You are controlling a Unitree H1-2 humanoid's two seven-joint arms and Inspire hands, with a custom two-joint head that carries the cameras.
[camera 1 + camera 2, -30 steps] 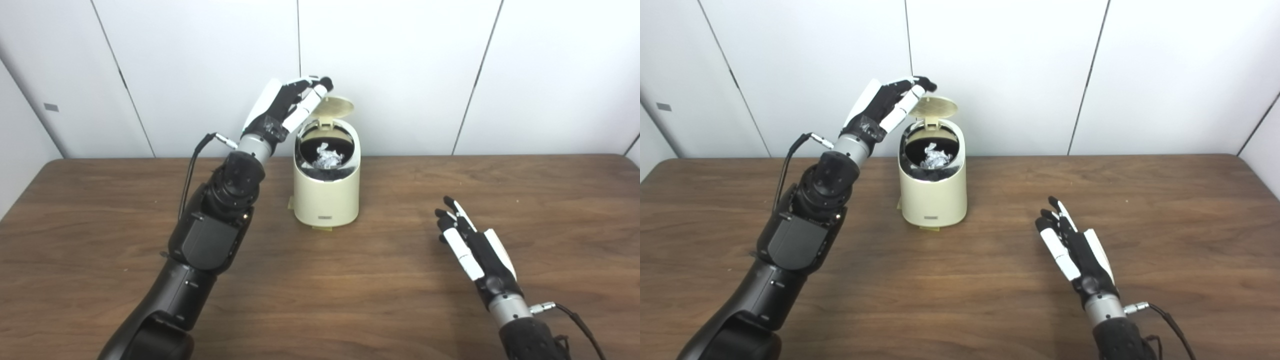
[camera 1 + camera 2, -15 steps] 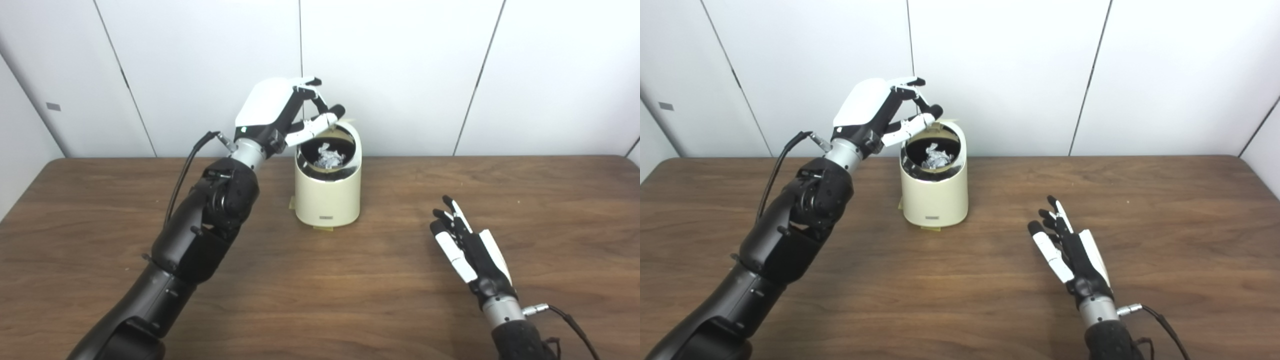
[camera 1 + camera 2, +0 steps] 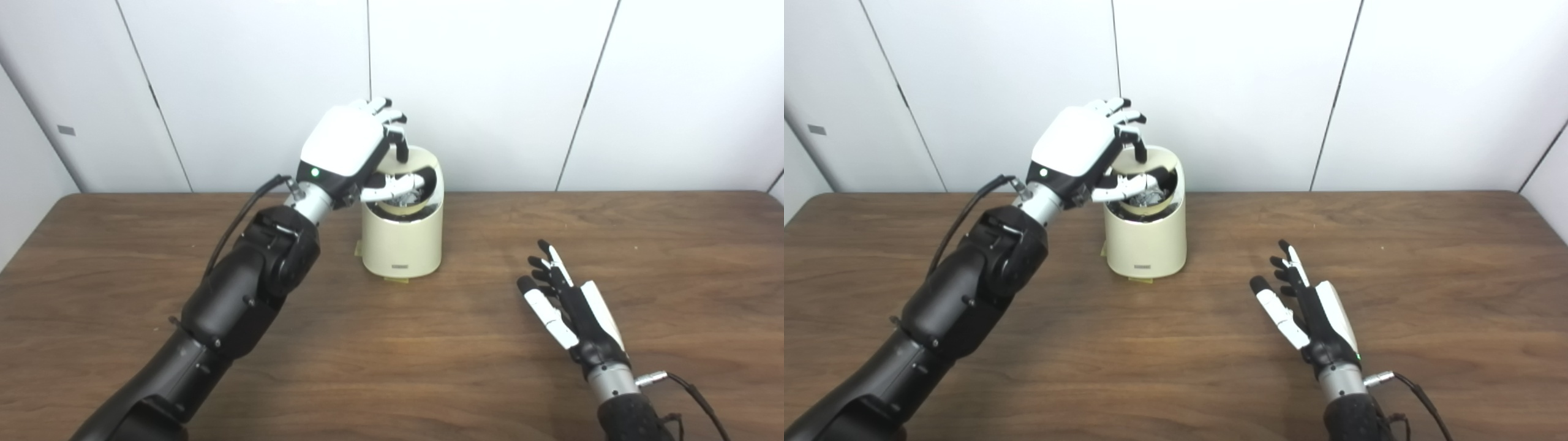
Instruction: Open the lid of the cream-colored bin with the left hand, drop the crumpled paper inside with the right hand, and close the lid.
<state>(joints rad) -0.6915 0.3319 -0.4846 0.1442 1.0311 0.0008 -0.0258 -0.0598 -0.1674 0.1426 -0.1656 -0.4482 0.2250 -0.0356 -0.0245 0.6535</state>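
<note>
The cream-colored bin (image 3: 401, 245) stands at the back middle of the table. Its lid (image 3: 424, 162) is tilted about halfway down over the opening. My left hand (image 3: 350, 144) is above the bin, its fingers curled onto the top of the lid and its thumb stretched across the opening beneath the lid's front edge. The crumpled paper (image 3: 1146, 197) lies inside the bin, partly hidden by the thumb and lid. My right hand (image 3: 566, 306) is open and empty, held above the table to the right of the bin.
The brown wooden table (image 3: 392, 367) stretches wide around the bin. A white panelled wall (image 3: 490, 92) stands close behind the bin. A cable (image 3: 686, 383) trails from my right wrist.
My left hand has turned palm-down and come over the bin, bringing the lid from upright to about halfway shut. My right hand has shifted slightly to the left and turned a little, its thumb spreading.
</note>
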